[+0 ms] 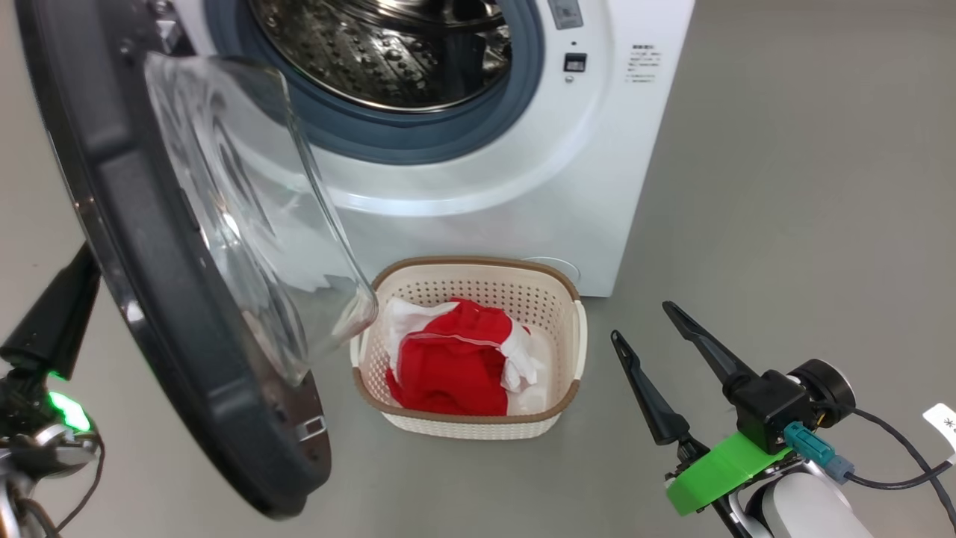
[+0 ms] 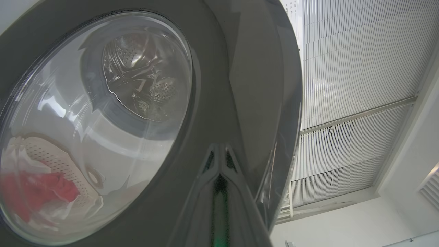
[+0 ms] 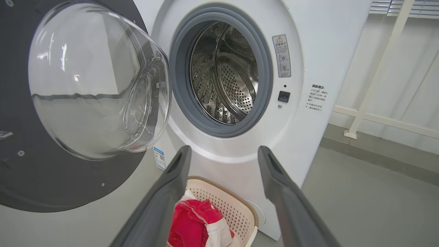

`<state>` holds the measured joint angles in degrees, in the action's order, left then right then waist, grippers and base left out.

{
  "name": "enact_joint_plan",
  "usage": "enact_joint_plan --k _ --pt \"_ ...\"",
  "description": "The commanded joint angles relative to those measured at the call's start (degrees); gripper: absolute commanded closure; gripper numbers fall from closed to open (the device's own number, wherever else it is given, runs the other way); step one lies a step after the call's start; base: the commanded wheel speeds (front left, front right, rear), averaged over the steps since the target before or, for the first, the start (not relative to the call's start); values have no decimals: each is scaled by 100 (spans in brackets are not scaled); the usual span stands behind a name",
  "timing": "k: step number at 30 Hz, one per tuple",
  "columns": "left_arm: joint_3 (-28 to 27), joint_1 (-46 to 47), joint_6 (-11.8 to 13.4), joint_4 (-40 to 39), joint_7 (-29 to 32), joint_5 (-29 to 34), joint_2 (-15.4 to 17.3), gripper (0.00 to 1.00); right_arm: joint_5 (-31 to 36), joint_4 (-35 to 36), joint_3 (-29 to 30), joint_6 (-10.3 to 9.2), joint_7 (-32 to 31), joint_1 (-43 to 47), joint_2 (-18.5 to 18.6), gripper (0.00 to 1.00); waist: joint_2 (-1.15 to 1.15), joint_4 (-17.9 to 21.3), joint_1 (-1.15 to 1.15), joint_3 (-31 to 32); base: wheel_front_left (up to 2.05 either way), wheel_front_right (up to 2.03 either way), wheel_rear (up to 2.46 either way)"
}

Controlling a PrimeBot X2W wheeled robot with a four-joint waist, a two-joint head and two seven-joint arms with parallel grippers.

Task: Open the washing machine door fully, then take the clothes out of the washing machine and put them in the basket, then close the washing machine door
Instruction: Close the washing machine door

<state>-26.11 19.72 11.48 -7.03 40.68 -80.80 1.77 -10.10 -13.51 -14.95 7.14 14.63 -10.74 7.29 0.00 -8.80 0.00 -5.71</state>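
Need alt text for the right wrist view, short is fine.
The washing machine stands with its door swung open to the left and its steel drum looking empty. Below, between the fingers of the open right gripper, the basket holds the red and white clothes.

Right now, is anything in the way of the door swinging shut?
Nothing visible blocks the washing machine door. No cloth hangs over the grey ring. The basket with the clothes sits on the floor below the drum, and the right hand is off to the side.
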Motion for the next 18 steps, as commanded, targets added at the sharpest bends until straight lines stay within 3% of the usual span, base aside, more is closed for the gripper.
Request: enact_joint_plan --k 1,18 --pt "-23 -6 -7 -229 8 -105 113 100 -34 134 -80 35 37 -95 -3 0 0 69 0 -42 0 0 0" --pt "376 -150 -88 -290 -465 -419 111 100 -7 174 -37 35 37 -143 0 0 0 526 0 -204 0 0 0"
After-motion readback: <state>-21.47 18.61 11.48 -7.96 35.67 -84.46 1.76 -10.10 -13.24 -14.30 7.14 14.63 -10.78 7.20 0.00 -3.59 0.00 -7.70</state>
